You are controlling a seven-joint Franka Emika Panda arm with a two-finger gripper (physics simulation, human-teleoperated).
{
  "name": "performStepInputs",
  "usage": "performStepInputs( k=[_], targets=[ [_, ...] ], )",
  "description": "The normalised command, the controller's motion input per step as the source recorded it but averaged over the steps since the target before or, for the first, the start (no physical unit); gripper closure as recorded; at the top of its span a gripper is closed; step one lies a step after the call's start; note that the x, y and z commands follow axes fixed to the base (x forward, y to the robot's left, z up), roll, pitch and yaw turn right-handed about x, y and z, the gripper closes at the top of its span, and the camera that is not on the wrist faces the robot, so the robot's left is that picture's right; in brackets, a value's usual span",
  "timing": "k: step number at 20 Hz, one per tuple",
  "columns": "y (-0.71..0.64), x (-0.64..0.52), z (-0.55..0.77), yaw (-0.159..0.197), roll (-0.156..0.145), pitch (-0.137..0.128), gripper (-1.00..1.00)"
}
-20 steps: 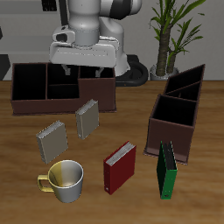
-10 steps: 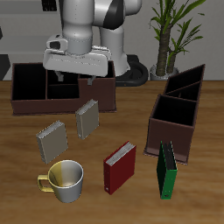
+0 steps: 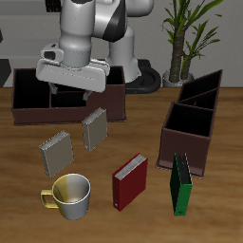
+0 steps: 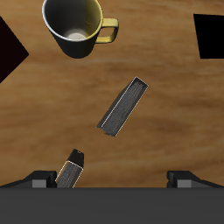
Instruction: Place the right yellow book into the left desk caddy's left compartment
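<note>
Nothing here for you to read: no text, label, brand, number or sign shows in either view. The covers of the two grey books (image 3: 56,150) (image 3: 94,128) look like plain speckle, the red book (image 3: 129,180) and the green book (image 3: 180,184) carry no legible title at this size, and the mug (image 3: 67,195) and both brown caddies (image 3: 66,97) (image 3: 193,123) are unmarked. The robot's white housing (image 3: 76,38) shows no lettering you could make out either.
</note>
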Motion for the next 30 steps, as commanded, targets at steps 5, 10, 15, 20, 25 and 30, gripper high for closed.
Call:
performStepInputs(
  k=[5, 10, 15, 20, 25, 30],
  targets=[
    [-0.18, 0.17, -0.08, -0.035, -0.031, 0.005, -1.0],
    [-0.14, 0.21, -0.07, -0.018, -0.027, 0.007, -1.0],
    [-0.09, 0.24, -0.07, -0.032, -0.014, 0.007, -1.0],
    [0.0, 0.22, -0.13, -0.05, 0.002, 0.003, -1.0],
    [0.1, 0.18, -0.13, -0.055, 0.019, 0.006, -1.0],
    [0.04, 0.16, -0.18, -0.015, 0.0, 0.021, -1.0]
  ],
)
